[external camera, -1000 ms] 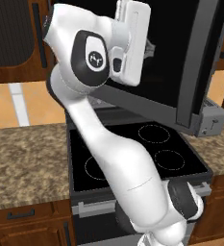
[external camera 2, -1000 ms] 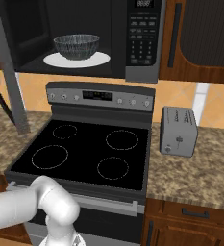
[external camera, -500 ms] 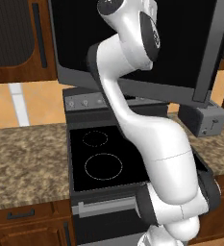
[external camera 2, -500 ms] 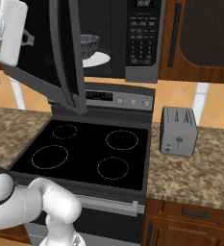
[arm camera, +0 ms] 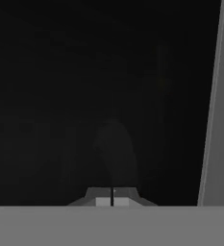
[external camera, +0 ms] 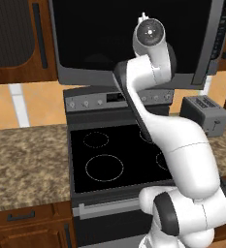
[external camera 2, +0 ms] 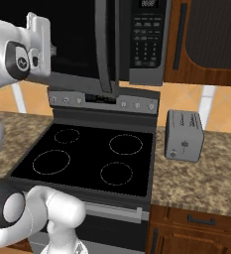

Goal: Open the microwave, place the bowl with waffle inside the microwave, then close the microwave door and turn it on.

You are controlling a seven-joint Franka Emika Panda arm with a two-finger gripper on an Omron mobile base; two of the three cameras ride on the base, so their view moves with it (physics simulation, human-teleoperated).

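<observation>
The microwave (external camera 2: 146,39) is mounted above the stove (external camera 2: 87,158), and its keypad is seen at its right side in the right base view. The microwave door (external camera: 129,43) is seen nearly shut, standing just ajar: in the right base view its long vertical handle bar (external camera 2: 102,44) stands a little out from the front of the box, to the left of the keypad. In the left base view the black glass of the door spans most of the upper picture, framed in dark grey. The bowl and the waffle are hidden behind the door and cannot be made out.

The black-topped stove is set between two speckled stone counters (external camera: 27,164), with brown wooden cabinets (external camera 2: 206,39) above and below. A small grey toaster (external camera 2: 184,135) stands on the right-hand counter, just beside the stove.

The arm is raised in front of the door glass. In the hand view the gripper (arm camera: 112,201) is pointed straight at the dark glass, very near it, with the door's grey frame at the right edge. The two fingertips are pressed together, and nothing is held between them.
</observation>
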